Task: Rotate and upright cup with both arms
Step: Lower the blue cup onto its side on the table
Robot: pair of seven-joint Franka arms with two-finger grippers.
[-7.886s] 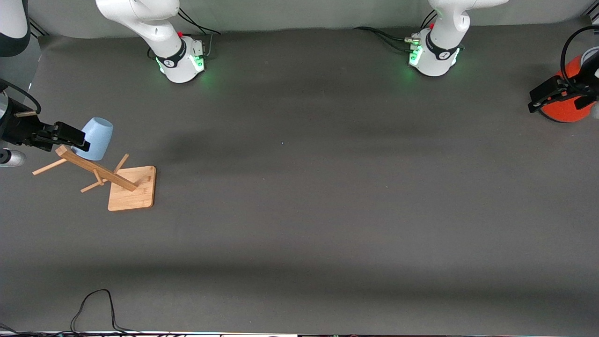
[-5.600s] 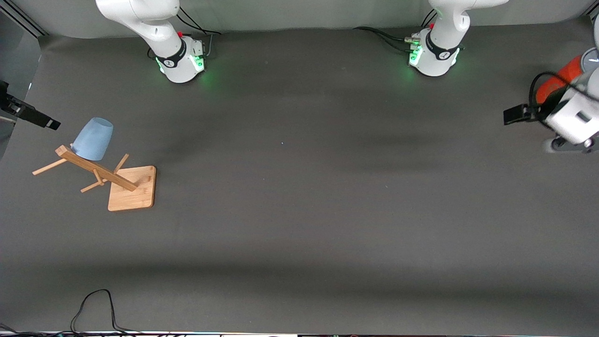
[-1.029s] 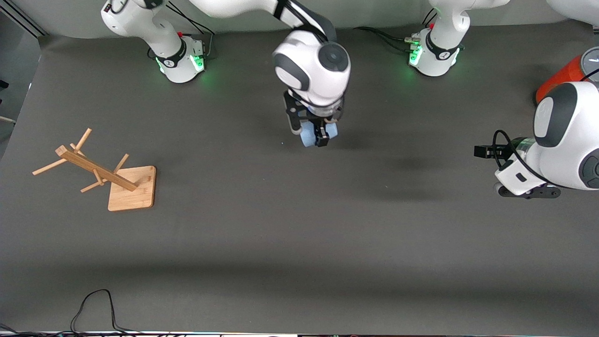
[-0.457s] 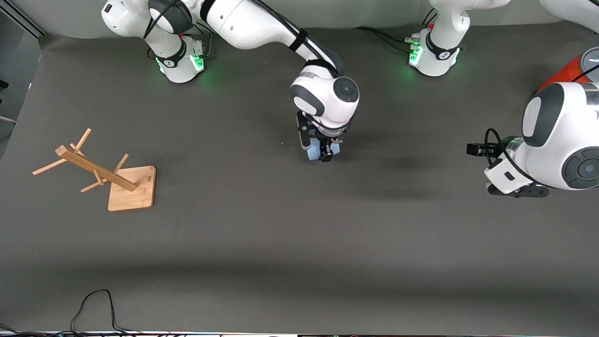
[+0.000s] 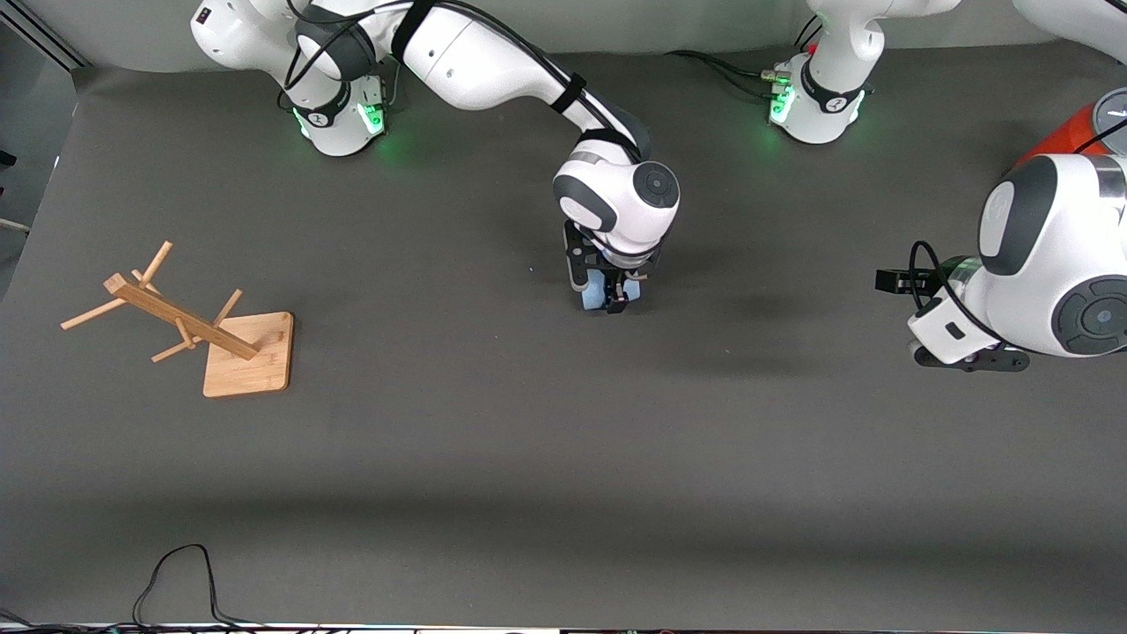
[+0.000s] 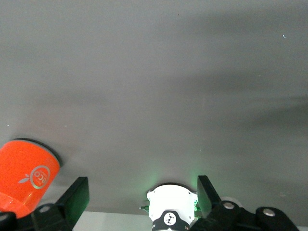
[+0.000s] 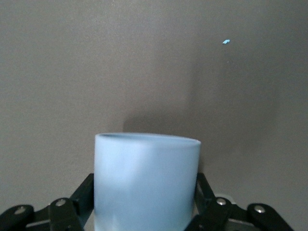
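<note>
The cup looks like smooth, matt pale-blue plastic. The table is covered in dull, dark grey cloth-like matting. The rack is bare light wood. Both arms wear glossy white plastic shells; the orange-red cylinder has a slight sheen.

My cup mid-bench, rack toward the right arm's end, cylinder at the left arm's edge.
</note>
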